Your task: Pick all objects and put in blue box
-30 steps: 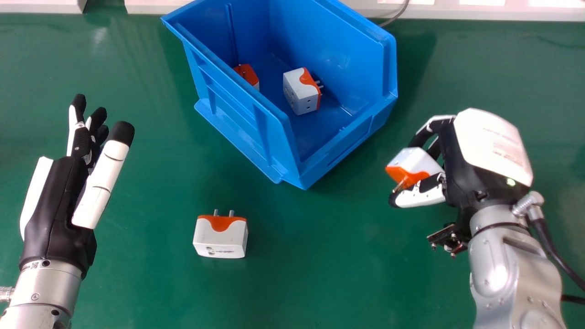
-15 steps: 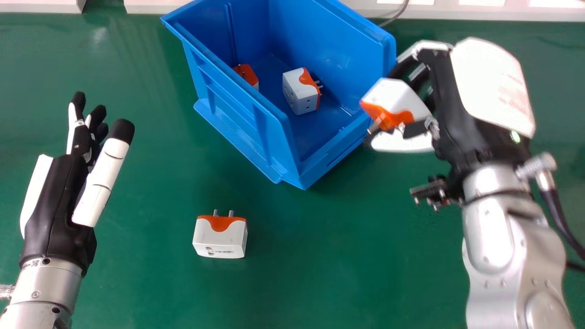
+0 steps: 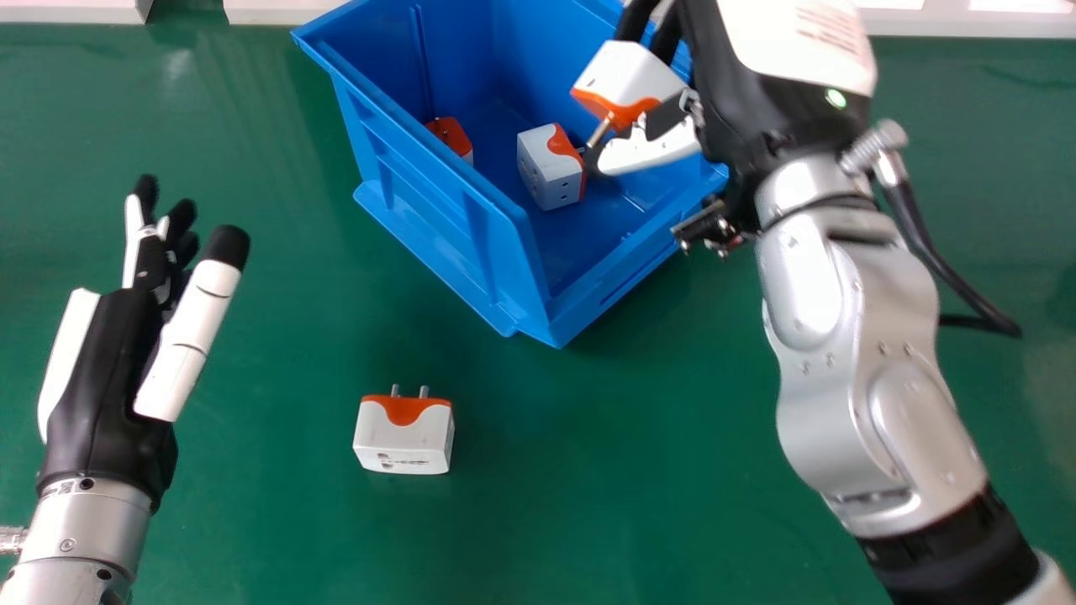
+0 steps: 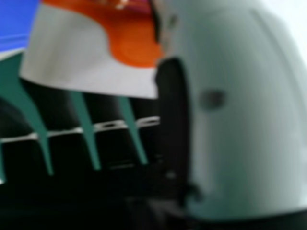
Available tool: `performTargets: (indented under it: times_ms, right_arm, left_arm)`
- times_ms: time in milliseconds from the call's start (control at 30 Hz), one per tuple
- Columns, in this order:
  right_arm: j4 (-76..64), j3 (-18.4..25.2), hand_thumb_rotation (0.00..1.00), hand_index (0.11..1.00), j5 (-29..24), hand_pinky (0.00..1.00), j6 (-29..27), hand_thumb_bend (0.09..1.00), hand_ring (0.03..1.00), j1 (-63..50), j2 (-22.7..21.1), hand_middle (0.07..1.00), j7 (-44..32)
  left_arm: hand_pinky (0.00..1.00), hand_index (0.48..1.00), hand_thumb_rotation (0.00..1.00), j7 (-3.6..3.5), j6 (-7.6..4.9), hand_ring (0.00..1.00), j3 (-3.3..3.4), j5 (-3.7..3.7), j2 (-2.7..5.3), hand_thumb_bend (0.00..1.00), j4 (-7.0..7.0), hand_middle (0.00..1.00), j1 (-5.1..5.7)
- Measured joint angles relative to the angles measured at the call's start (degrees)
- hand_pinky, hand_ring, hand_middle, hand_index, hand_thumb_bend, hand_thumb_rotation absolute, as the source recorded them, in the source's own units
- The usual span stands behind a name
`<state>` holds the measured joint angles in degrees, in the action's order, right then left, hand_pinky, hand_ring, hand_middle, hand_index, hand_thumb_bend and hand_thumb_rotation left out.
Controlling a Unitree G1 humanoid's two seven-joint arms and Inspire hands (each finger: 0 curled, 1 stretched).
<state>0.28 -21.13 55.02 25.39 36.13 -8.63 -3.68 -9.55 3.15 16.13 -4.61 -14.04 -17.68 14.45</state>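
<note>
In the head view my right hand (image 3: pixel 782 92) is over the right side of the blue box (image 3: pixel 454 214), its fingers and thumb closed round a white and orange plug adapter (image 3: pixel 629 77). The right hand view has the held adapter (image 4: pixel 81 52) beside the thumb of my right hand (image 4: pixel 244 115). Inside the box lie a second adapter (image 3: pixel 548 168) and, partly hidden by the near wall, a third (image 3: pixel 452 137). A fourth adapter (image 3: pixel 403 437) rests on the green table, prongs pointing away. My left hand (image 3: pixel 101 378) is at the left with straight fingers.
The green table (image 3: pixel 588 470) surrounds the box. A pale ledge (image 3: pixel 925 21) runs along the far edge. A black cable (image 3: pixel 950 277) loops out from my right wrist.
Gripping the adapter, my right hand has travelled from the table right of the box, away from me and leftward, to over the box. The left hand has stayed nearly still.
</note>
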Motion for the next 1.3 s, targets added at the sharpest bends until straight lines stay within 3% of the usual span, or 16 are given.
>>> performTargets:
  times_ms: [100, 333, 433, 533, 667, 700, 733, 800, 833, 867, 933, 1000, 1033, 1067, 1133, 1300]
  right_arm:
    - [5.82, -0.02, 0.13, 0.485, -1.18, 0.07, -1.03, 0.491, 0.140, 3.52, 1.33, 0.247, 1.30]
    - [23.03, -0.61, 0.13, 0.483, -4.03, 0.07, -5.14, 0.494, 0.152, 11.92, 3.80, 0.262, 6.48]
    - [30.07, -1.28, 0.05, 0.483, -5.46, 0.10, -7.61, 0.510, 0.177, 14.87, 4.34, 0.385, 8.53]
    - [36.37, -1.73, 0.02, 0.483, -6.71, 0.09, -10.32, 0.518, 0.158, 17.77, 4.61, 0.435, 10.77]
    - [40.75, -2.08, 0.01, 0.486, -7.68, 0.11, -13.62, 0.515, 0.172, 19.79, 4.64, 0.424, 13.87]
    - [41.50, -2.25, 0.04, 0.485, -7.74, 0.16, -14.23, 0.510, 0.236, 20.01, 4.61, 0.443, 14.32]
    - [42.02, -2.38, 0.22, 0.538, -7.76, 0.31, -14.62, 0.505, 0.409, 20.07, 4.56, 0.538, 14.50]
    - [42.61, -3.08, 0.37, 0.591, -7.67, 0.41, -14.15, 0.508, 0.532, 20.08, 4.41, 0.617, 14.09]
    - [42.64, -3.49, 0.57, 0.699, -7.57, 0.53, -13.40, 0.525, 0.676, 20.10, 4.33, 0.747, 13.44]
    - [42.66, -3.79, 0.57, 0.699, -7.57, 0.53, -12.78, 0.525, 0.676, 20.10, 4.23, 0.747, 12.93]
    - [42.62, -4.56, 0.71, 0.791, -7.38, 0.62, -11.23, 0.537, 0.780, 20.11, 4.00, 0.845, 11.48]
    - [42.48, -5.07, 0.75, 0.818, -7.29, 0.65, -10.36, 0.543, 0.811, 20.11, 3.87, 0.874, 11.04]
    - [42.27, -5.45, 0.85, 0.885, -7.21, 0.74, -9.76, 0.572, 0.894, 20.11, 3.82, 0.936, 10.96]
    - [42.08, -5.63, 0.85, 0.885, -7.18, 0.74, -9.59, 0.572, 0.894, 20.11, 3.80, 0.936, 10.84]
    - [41.61, -6.24, 0.95, 0.946, -7.07, 0.83, -8.85, 0.615, 0.965, 20.11, 3.75, 0.979, 10.75]
    - [40.20, -7.43, 0.99, 0.990, -6.99, 0.92, -7.08, 0.668, 0.995, 20.11, 3.41, 0.997, 9.87]
  left_arm:
    - [1.00, 1.000, 0.86, 0.02, 0.01, 1.00, 0.00, 0.00, 0.03, 0.77, -0.33, 1.00, 0.15]
    - [1.00, 1.000, 0.86, 0.27, 0.03, 1.00, -0.05, -0.03, 0.25, 0.77, -0.86, 1.00, 0.77]
    - [1.00, 1.000, 0.86, 0.37, 0.03, 1.00, -0.12, -0.07, 0.37, 0.76, -1.03, 1.00, 0.86]
    - [1.00, 1.000, 0.86, 0.57, 0.14, 1.00, -0.23, -0.17, 0.75, 0.76, -1.38, 1.00, 1.01]
    - [1.00, 1.000, 0.86, 0.66, 0.62, 1.00, -0.36, -0.32, 1.23, 0.76, -2.02, 1.00, 1.07]
    - [1.00, 1.000, 0.86, 0.67, 0.76, 1.00, -0.36, -0.35, 1.27, 0.76, -2.04, 1.00, 1.06]
    - [1.00, 1.000, 0.86, 0.67, 0.87, 1.00, -0.36, -0.39, 1.34, 0.76, -2.07, 1.00, 1.06]
    - [1.00, 1.000, 0.86, 0.72, 1.17, 1.00, -0.36, -0.48, 1.47, 0.76, -2.10, 1.00, 1.06]
    - [1.00, 1.000, 0.86, 0.73, 1.22, 1.00, -0.37, -0.50, 1.51, 0.76, -2.10, 1.00, 1.06]
    - [1.00, 1.000, 0.86, 0.73, 1.22, 1.00, -0.38, -0.51, 1.53, 0.76, -2.10, 1.00, 1.05]
    - [1.00, 1.000, 0.86, 0.83, 1.27, 1.00, -0.46, -0.51, 1.56, 0.76, -2.13, 1.00, 1.04]
    - [1.00, 1.000, 0.86, 0.93, 1.37, 1.00, -0.58, -0.49, 1.60, 0.76, -2.25, 1.00, 1.04]
    - [1.00, 1.000, 0.86, 0.96, 1.46, 1.00, -0.65, -0.47, 1.63, 0.75, -2.42, 1.00, 1.04]
    - [1.00, 1.000, 0.86, 0.97, 1.56, 1.00, -0.70, -0.45, 1.63, 0.75, -2.71, 1.00, 1.04]
    - [1.00, 1.000, 0.86, 0.98, 1.60, 1.00, -0.75, -0.42, 1.63, 0.75, -3.04, 1.00, 1.00]
    - [1.00, 1.000, 0.86, 1.00, 1.70, 1.00, -0.79, -0.29, 1.63, 0.75, -3.14, 1.00, 0.99]
